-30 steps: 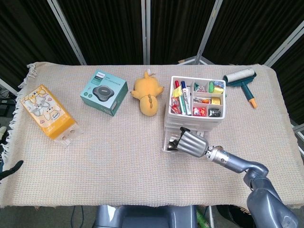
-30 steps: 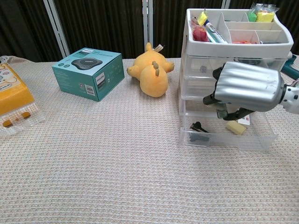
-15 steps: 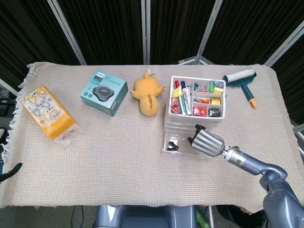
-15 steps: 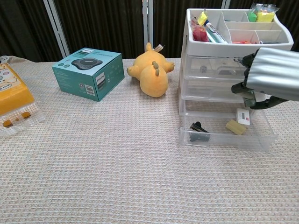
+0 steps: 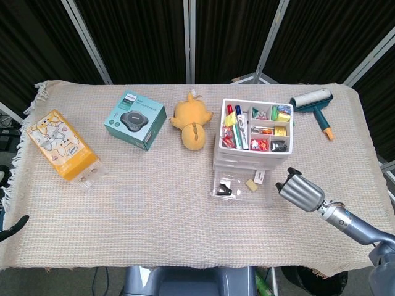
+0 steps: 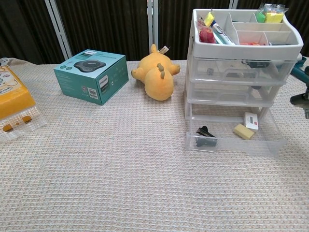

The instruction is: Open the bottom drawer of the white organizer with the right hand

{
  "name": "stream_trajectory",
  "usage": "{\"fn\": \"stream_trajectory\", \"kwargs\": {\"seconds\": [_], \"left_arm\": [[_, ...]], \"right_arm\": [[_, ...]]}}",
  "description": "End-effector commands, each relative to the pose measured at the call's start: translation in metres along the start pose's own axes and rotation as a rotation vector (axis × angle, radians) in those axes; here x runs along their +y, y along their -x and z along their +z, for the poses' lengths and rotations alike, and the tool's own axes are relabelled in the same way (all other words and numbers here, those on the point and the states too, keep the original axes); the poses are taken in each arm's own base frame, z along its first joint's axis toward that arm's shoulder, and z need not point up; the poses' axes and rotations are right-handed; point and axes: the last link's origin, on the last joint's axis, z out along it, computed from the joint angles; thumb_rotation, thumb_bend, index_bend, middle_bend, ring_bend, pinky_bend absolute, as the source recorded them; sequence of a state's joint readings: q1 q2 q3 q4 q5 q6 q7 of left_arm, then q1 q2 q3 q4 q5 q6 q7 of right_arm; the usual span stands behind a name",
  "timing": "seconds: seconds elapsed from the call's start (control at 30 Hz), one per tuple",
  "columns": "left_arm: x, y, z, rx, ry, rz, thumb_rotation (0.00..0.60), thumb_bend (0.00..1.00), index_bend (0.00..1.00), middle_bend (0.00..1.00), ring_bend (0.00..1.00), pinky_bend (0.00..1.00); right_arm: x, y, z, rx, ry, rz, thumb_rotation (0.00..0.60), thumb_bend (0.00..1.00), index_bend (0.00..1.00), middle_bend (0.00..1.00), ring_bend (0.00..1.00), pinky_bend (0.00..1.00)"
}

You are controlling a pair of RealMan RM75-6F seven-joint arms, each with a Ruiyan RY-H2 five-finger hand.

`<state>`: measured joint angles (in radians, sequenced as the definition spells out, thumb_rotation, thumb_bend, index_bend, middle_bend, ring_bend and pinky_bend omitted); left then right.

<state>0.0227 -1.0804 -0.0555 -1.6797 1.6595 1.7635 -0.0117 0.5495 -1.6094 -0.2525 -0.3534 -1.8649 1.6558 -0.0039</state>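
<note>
One organizer (image 5: 253,145) — three drawers — one teal box (image 5: 134,119), one plush (image 5: 192,121), one lint roller (image 5: 315,104).

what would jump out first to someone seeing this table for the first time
Probably the white organizer on the right of the table, its top tray crammed with bright markers and its clear bottom drawer pulled out, showing a few small items. Next, the yellow plush toy lying just left of it. The silver right hand sits right of the drawer, apart from it.
</note>
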Motion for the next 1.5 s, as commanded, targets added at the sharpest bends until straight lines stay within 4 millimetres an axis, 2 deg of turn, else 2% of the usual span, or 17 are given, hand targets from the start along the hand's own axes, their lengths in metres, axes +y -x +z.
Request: {"fn": "stream_trajectory", "kwargs": {"seconds": [0.03, 0.13, 0.33, 0.63, 0.77, 0.83, 0.9, 1.0, 1.1, 1.17, 1.23, 1.27, 1.33, 1.5], "left_arm": [[0.000, 0.000, 0.000, 0.000, 0.002, -0.001, 0.600, 0.16, 0.00, 0.00, 0.00, 0.00], [0.001, 0.001, 0.000, -0.005, 0.008, -0.002, 0.600, 0.16, 0.00, 0.00, 0.00, 0.00], [0.001, 0.003, 0.003, -0.016, 0.009, -0.007, 0.600, 0.16, 0.00, 0.00, 0.00, 0.00], [0.000, 0.004, 0.007, -0.022, 0.013, -0.018, 0.600, 0.16, 0.00, 0.00, 0.00, 0.00], [-0.001, 0.004, 0.008, -0.025, 0.013, -0.018, 0.600, 0.16, 0.00, 0.00, 0.00, 0.00], [-0.002, 0.006, 0.007, -0.033, 0.008, -0.016, 0.600, 0.16, 0.00, 0.00, 0.00, 0.00], [-0.002, 0.007, 0.007, -0.037, 0.005, -0.011, 0.600, 0.16, 0.00, 0.00, 0.00, 0.00], [-0.002, 0.009, 0.006, -0.047, 0.002, -0.006, 0.600, 0.16, 0.00, 0.00, 0.00, 0.00], [-0.003, 0.011, 0.005, -0.053, -0.004, -0.005, 0.600, 0.15, 0.00, 0.00, 0.00, 0.00], [-0.004, 0.012, 0.003, -0.054, -0.012, -0.003, 0.600, 0.15, 0.00, 0.00, 0.00, 0.00], [-0.006, 0.013, 0.002, -0.058, -0.017, 0.001, 0.600, 0.15, 0.00, 0.00, 0.00, 0.00], [-0.007, 0.014, 0.001, -0.062, -0.022, 0.004, 0.600, 0.15, 0.00, 0.00, 0.00, 0.00], [-0.008, 0.014, 0.000, -0.064, -0.027, 0.002, 0.600, 0.14, 0.00, 0.00, 0.00, 0.00], [-0.008, 0.020, -0.002, -0.086, -0.022, 0.014, 0.600, 0.14, 0.00, 0.00, 0.00, 0.00]], "right_arm": [[0.001, 0.005, -0.012, -0.041, 0.025, -0.012, 0.600, 0.06, 0.72, 0.98, 0.92, 0.64], [0.001, 0.011, -0.024, -0.089, 0.066, -0.021, 0.600, 0.04, 0.68, 0.98, 0.92, 0.64], [0.004, 0.016, -0.039, -0.133, 0.159, -0.012, 0.600, 0.02, 0.54, 0.97, 0.92, 0.64], [0.009, 0.011, -0.061, -0.112, 0.326, 0.037, 0.600, 0.02, 0.51, 0.96, 0.91, 0.63], [0.016, 0.002, -0.073, -0.037, 0.506, 0.115, 0.600, 0.02, 0.49, 0.93, 0.88, 0.62], [0.022, -0.005, -0.088, 0.051, 0.715, 0.222, 0.600, 0.02, 0.49, 0.89, 0.84, 0.61], [0.025, -0.008, -0.094, 0.093, 0.797, 0.270, 0.600, 0.02, 0.48, 0.85, 0.81, 0.60], [0.027, -0.013, -0.103, 0.178, 0.914, 0.409, 0.600, 0.02, 0.44, 0.73, 0.72, 0.55], [0.024, -0.019, -0.110, 0.238, 0.967, 0.564, 0.600, 0.02, 0.30, 0.49, 0.52, 0.43], [0.019, -0.025, -0.112, 0.254, 0.963, 0.691, 0.600, 0.01, 0.21, 0.30, 0.32, 0.31], [0.015, -0.031, -0.112, 0.252, 0.936, 0.775, 0.600, 0.01, 0.12, 0.11, 0.10, 0.14], [0.014, -0.036, -0.112, 0.238, 0.913, 0.814, 0.600, 0.01, 0.08, 0.05, 0.04, 0.07], [0.014, -0.042, -0.112, 0.214, 0.890, 0.839, 0.600, 0.01, 0.03, 0.00, 0.00, 0.01], [0.004, -0.072, -0.109, 0.151, 0.814, 0.887, 0.600, 0.01, 0.00, 0.00, 0.00, 0.00]]}}
